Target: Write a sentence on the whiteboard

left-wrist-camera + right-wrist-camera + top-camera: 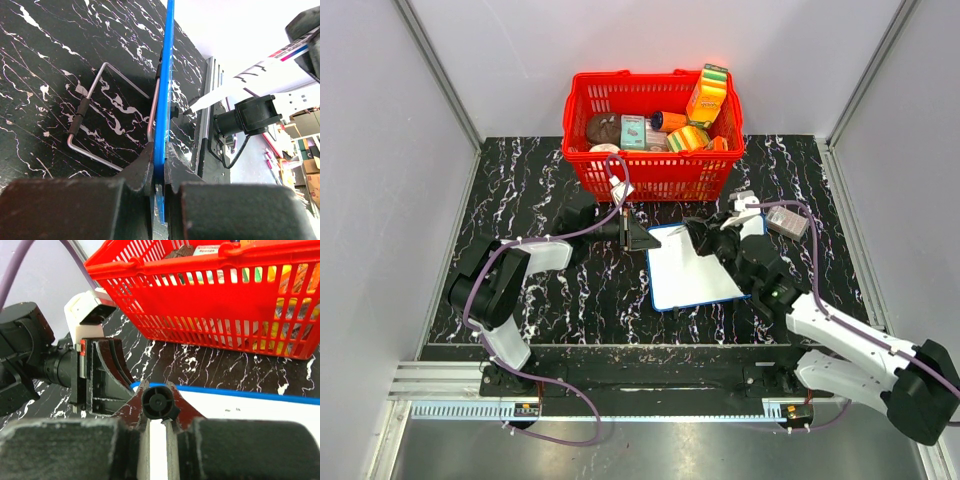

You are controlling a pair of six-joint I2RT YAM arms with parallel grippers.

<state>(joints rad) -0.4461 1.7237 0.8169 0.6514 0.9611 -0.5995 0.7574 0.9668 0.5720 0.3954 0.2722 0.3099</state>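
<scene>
The whiteboard (695, 270), white with a thin blue rim, stands tilted on the black marbled table in front of the red basket. My left gripper (643, 238) is shut on its top-left corner; the left wrist view shows the blue rim (164, 100) edge-on between the jaws. My right gripper (700, 237) is shut on a white marker (240, 82), whose black end cap (160, 404) sits between the fingers. The marker's tip (188, 112) points at the board near that corner. No sentence is legible; the board's face (260, 415) shows only two faint specks.
The red basket (655, 130), full of packets and cartons, stands just behind the board. A small grey box (787, 222) lies right of the board by the right arm. A bent wire stand (85, 107) lies against the table beside the board's rim.
</scene>
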